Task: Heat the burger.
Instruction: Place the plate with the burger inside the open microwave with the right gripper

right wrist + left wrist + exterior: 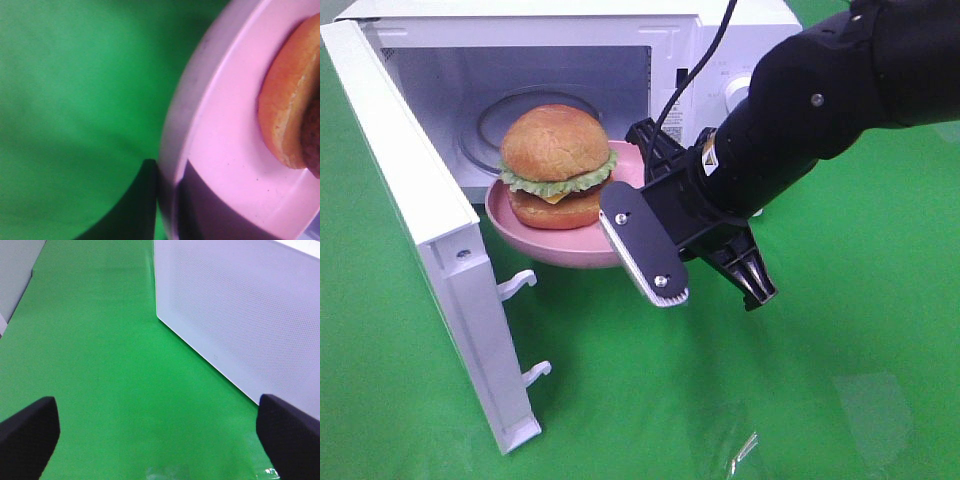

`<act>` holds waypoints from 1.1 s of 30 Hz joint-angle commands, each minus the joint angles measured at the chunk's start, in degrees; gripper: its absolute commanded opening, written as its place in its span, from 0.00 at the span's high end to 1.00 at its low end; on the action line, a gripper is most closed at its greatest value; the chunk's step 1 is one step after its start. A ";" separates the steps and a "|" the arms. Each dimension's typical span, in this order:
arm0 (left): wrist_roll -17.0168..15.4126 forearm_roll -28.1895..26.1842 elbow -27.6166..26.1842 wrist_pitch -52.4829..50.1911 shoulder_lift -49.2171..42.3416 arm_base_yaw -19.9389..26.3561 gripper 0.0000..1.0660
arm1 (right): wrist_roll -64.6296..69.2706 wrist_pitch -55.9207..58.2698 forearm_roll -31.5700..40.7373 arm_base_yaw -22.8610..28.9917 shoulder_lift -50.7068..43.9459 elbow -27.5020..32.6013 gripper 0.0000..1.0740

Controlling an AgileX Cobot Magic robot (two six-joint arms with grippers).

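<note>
The burger (557,165), with a golden-brown bun and green lettuce, sits on a pink round plate (535,240). The plate hangs at the mouth of the open microwave (750,30), partly over its sill. My right gripper (635,188) is shut on the plate's right rim. The right wrist view shows the pink plate (225,140), the burger's bun (285,110) and my right gripper (167,200) pinching the rim. My left gripper (160,440) is open and holds nothing; it is out of the exterior high view.
The microwave door (430,230) stands swung out on the left, latch hooks facing right. A glass turntable (495,125) lies inside the cavity. A black cable (700,60) runs over the microwave's front. A white perforated panel (240,315) stands beside my left gripper on the green cloth (100,365).
</note>
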 commanded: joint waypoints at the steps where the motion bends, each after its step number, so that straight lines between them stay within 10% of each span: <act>1: 0.06 0.11 0.17 -0.80 -0.97 -0.17 0.04 | 2.06 -2.23 -0.69 0.11 0.40 -2.52 0.94; 33: 0.06 0.11 0.17 -0.80 -0.97 -0.17 0.04 | 8.54 -1.66 -3.78 0.11 8.82 -15.47 1.00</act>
